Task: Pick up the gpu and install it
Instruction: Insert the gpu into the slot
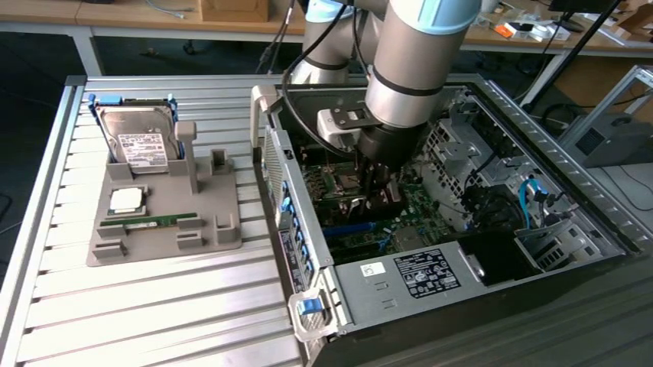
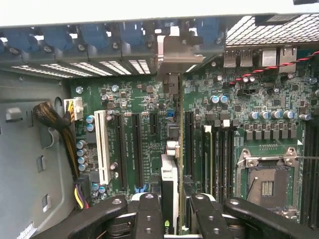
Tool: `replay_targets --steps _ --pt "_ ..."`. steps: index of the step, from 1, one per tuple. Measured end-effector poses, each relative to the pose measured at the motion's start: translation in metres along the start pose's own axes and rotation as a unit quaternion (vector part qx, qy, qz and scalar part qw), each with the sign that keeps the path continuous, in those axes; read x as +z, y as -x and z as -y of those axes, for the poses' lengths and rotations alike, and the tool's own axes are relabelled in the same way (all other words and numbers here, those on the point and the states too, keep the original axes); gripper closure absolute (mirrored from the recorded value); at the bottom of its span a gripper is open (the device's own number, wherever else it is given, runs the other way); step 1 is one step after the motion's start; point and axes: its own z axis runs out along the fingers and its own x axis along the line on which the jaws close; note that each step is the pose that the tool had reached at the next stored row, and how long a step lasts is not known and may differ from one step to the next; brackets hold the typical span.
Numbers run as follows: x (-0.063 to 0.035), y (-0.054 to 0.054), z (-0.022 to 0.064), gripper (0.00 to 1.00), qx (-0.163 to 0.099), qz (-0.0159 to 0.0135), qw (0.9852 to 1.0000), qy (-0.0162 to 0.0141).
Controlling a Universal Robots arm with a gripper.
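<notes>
One hand (image 2: 172,209) pinches the gpu (image 2: 180,149) edge-on above the board (image 2: 129,99). Outside, the arm (image 1: 408,69) reaches into the case (image 1: 571,199), hiding that grip.

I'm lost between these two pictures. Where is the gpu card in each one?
Exterior view: the gpu sits in the claw, inside the open computer case, low over the green board.
Wrist view: the gpu runs edge-on up the middle, from the claw to its silver bracket.
Shared landmark: the row of blue clips along the case wall.
</notes>
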Motion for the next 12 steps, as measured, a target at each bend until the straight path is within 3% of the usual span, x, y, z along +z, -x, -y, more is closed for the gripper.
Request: replay_targets --steps 12 --pt "0.0035 -0.0007 -0.0091 0.73 0.000 -0.0001 1.0000 0.0000"
